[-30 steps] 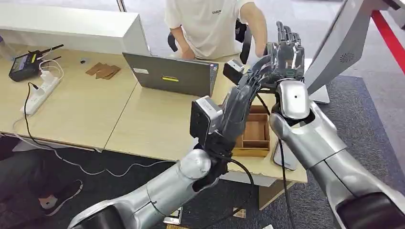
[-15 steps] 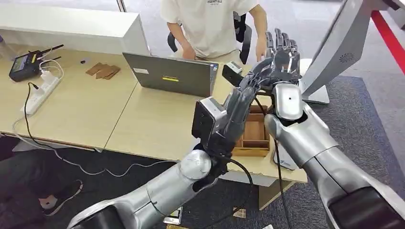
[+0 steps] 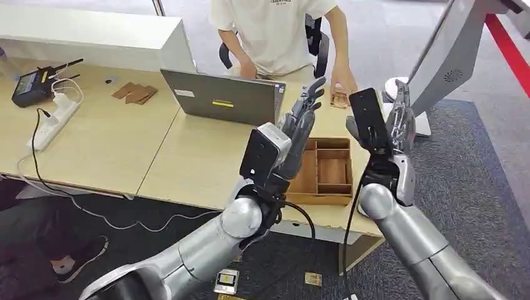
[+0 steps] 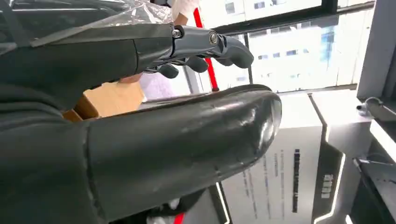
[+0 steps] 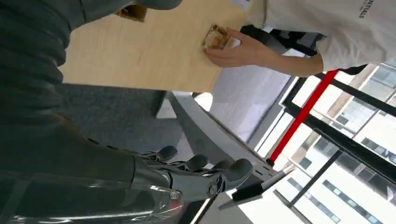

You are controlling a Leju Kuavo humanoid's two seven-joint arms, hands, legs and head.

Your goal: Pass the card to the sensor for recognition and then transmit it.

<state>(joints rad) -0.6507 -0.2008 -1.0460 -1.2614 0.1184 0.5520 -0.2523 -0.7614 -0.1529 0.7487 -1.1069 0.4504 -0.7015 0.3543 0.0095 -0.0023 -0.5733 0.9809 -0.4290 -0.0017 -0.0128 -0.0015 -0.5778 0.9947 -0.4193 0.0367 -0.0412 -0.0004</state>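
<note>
Left hand [image 3: 302,119] and right hand [image 3: 398,122] are raised with fingers apart, holding nothing, above the partitioned wooden tray [image 3: 325,171] at the table's [image 3: 125,137] near edge; a person's hand [image 3: 340,87] holds a small brown card [image 3: 339,98] beside the grey laptop [image 3: 222,97].

white shirt [image 3: 275,31], brown wooden tray [image 3: 328,178], grey laptop [image 3: 225,97]

A laptop [image 3: 222,97] stands on the desk [image 3: 125,144], with a compartmented wooden tray [image 3: 328,172] to its right near the front edge. Behind the tray, a person's hand [image 3: 340,87] rests on a small card [image 3: 339,99]. A power strip [image 3: 53,122] lies far left.
</note>
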